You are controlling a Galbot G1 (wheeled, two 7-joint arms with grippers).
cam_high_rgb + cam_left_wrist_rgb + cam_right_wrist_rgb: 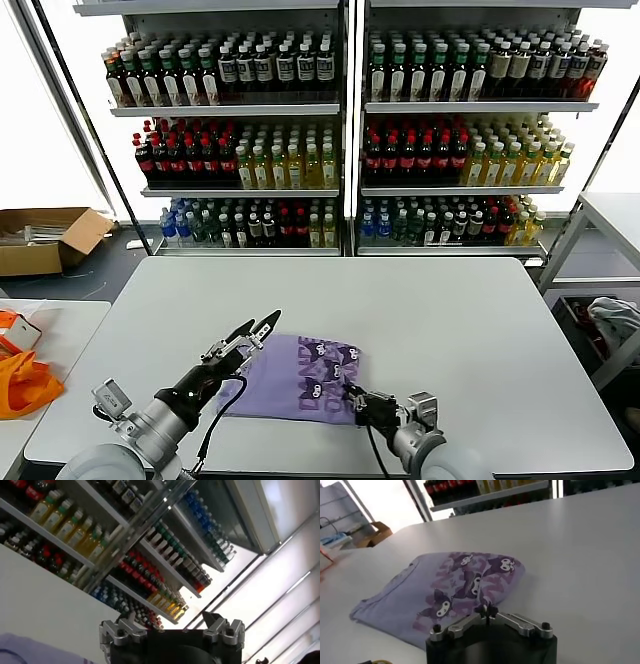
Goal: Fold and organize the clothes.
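A folded lavender T-shirt [300,375] with dark cartoon figures printed on it lies near the front edge of the grey table [450,320]. My right gripper [352,398] sits low at the shirt's front right corner. In the right wrist view its fingertips [487,611] are pressed together right on the near hem of the shirt [450,587], pinching the fabric edge. My left gripper [258,328] hovers open above the shirt's left side, tilted upward. In the left wrist view that gripper [170,622] holds nothing, and a sliver of the shirt [20,650] shows below it.
Drink shelves [340,130] stand behind the table. An orange fabric item [25,385] lies on a side table at the left and a cardboard box [45,238] sits on the floor. A grey-white cloth [612,318] rests by another table at the right.
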